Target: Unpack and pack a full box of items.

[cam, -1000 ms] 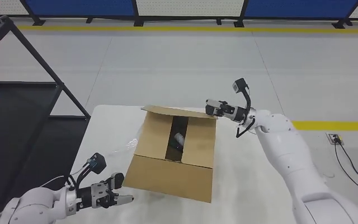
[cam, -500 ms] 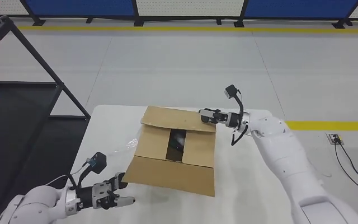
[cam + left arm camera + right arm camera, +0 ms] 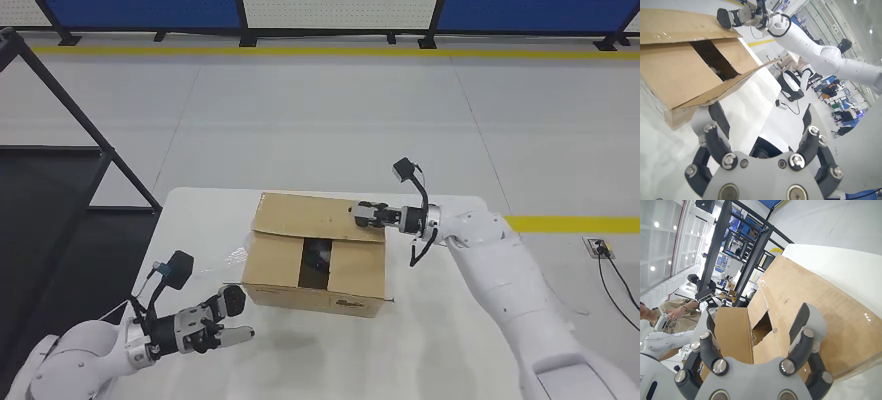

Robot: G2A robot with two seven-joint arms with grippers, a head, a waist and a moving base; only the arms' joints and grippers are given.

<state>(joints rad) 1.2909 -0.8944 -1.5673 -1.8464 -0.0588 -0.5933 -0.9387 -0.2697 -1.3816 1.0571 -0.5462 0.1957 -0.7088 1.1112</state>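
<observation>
1. Now the brown box (image 3: 315, 250) sits in the middle of the white table (image 3: 450, 340). Its top flaps are almost shut, and a dark slot is left between them.
2. Something small and white (image 3: 714, 69) lies down in the slot. I think things are still inside the box.
3. The right gripper (image 3: 362, 214) rests over the far flap (image 3: 305, 213), at the box's far right corner. Its jaws stand wide apart and hold nothing.
4. The left gripper (image 3: 235, 318) is just beside the box's near left corner. Its jaws are wide too and hold nothing. One finger (image 3: 716, 113) sits right under the edge of the near flap (image 3: 677, 72), which is lifted a little.
5. I think this is the flap step. I cannot tell if the flaps are meant to go up or down.
6. Next, each gripper needs a good hold on a flap edge and should move it gently.
7. The box is thin cardboard with wavy layers at its cut edge. It bends easily, and shiny clear tape runs along its top.
</observation>
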